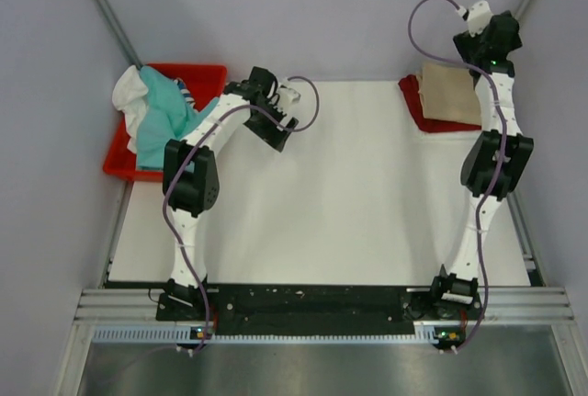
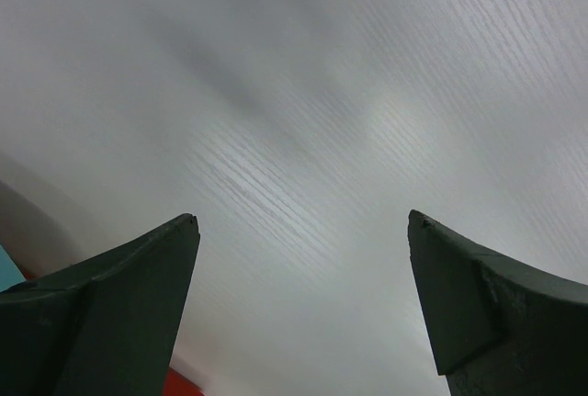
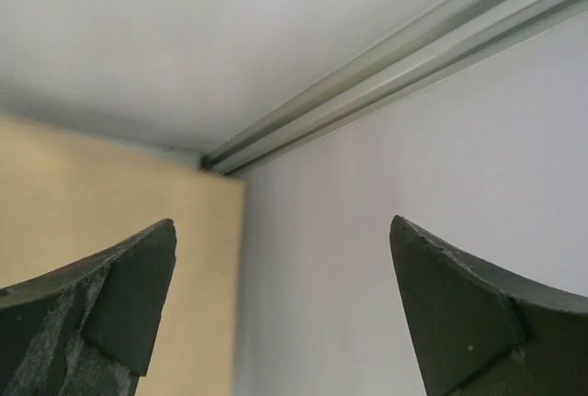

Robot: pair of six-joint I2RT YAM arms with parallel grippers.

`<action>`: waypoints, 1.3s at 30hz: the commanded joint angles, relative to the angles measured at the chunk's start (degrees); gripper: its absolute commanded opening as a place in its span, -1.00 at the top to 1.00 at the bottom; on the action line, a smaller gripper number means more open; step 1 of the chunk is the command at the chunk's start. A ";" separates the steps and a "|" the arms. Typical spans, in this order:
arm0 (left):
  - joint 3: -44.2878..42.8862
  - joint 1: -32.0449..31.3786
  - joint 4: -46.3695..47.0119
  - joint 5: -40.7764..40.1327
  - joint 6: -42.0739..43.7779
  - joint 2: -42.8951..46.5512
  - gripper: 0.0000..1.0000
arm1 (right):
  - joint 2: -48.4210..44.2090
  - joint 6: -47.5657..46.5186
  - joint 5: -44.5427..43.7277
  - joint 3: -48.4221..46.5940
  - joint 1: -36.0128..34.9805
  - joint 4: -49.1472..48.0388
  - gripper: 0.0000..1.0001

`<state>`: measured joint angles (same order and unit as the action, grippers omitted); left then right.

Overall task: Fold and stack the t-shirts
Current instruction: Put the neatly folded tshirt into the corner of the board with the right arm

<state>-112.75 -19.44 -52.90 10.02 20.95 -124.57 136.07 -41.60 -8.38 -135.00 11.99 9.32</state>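
Gaping left fingers above white table

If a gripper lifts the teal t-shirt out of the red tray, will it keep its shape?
The teal t-shirt lies crumpled, so it will probably hang limp when lifted. It overlaps the white t-shirt, which may drag along. Thin cloth looks light, so the red tray likely stays put.

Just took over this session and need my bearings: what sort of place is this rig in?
Probably a lab data-collection cell: a white table boxed in by plain grey panel walls, aluminium framing rail along the near edge, and a red tray of t-shirts.
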 commanded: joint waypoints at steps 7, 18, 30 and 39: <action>0.25 -0.33 -1.15 2.55 1.20 3.02 -0.97 | -20.93 23.14 21.56 25.74 -4.95 10.89 -0.04; 7.98 -0.16 1.49 2.81 2.95 8.46 -0.97 | -13.03 26.31 21.55 30.40 -5.75 11.42 0.47; 18.16 2.83 9.65 1.40 0.95 21.89 -0.98 | -20.30 28.77 26.13 31.54 -6.54 15.38 0.07; 48.28 8.10 35.91 2.99 -4.69 44.04 -0.98 | -47.44 33.78 35.53 62.68 -11.54 4.16 -0.97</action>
<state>-76.16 -12.36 -33.28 12.69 19.20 -89.49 103.04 -10.92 20.53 -87.35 3.73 22.22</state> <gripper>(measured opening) 0.987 0.985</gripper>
